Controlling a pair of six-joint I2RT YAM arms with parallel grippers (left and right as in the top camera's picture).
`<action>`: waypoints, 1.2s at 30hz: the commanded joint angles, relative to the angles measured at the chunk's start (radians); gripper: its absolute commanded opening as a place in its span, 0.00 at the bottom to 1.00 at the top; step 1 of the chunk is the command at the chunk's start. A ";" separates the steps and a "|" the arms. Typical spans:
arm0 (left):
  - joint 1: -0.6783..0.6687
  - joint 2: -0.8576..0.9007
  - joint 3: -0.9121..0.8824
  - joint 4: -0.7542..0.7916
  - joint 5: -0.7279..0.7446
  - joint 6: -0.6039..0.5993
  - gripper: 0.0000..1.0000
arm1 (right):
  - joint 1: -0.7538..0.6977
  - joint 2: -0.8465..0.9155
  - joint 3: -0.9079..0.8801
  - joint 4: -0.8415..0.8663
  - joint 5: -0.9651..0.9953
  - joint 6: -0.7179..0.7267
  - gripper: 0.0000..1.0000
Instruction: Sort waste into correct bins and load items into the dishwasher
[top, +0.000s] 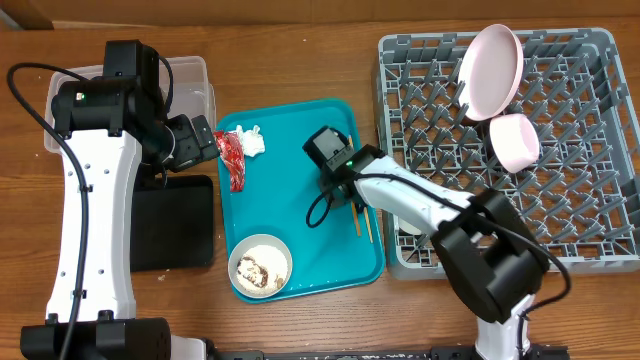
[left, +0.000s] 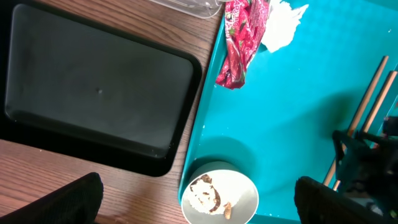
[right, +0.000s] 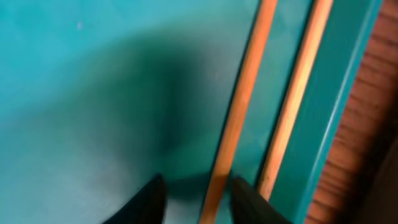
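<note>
No word, brand or number but one can be read in any view. Only the crumpled red plastic wrapper (left: 239, 43) carries some pale printing, and this reads "Apollo"

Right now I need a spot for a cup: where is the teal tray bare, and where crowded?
Bare: middle of the tray, between wrapper, bowl and chopsticks. Crowded: the right edge, where the right gripper straddles a chopstick, and the tissue corner.
</note>
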 joint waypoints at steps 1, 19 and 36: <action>0.000 0.004 0.013 0.002 -0.014 -0.016 1.00 | -0.005 0.014 -0.006 -0.007 -0.008 -0.003 0.25; 0.000 0.004 0.013 0.002 -0.014 -0.016 1.00 | -0.005 -0.185 0.167 -0.175 -0.040 0.014 0.04; 0.000 0.004 0.013 0.002 -0.014 -0.016 1.00 | -0.040 -0.357 0.201 -0.196 0.027 0.057 0.04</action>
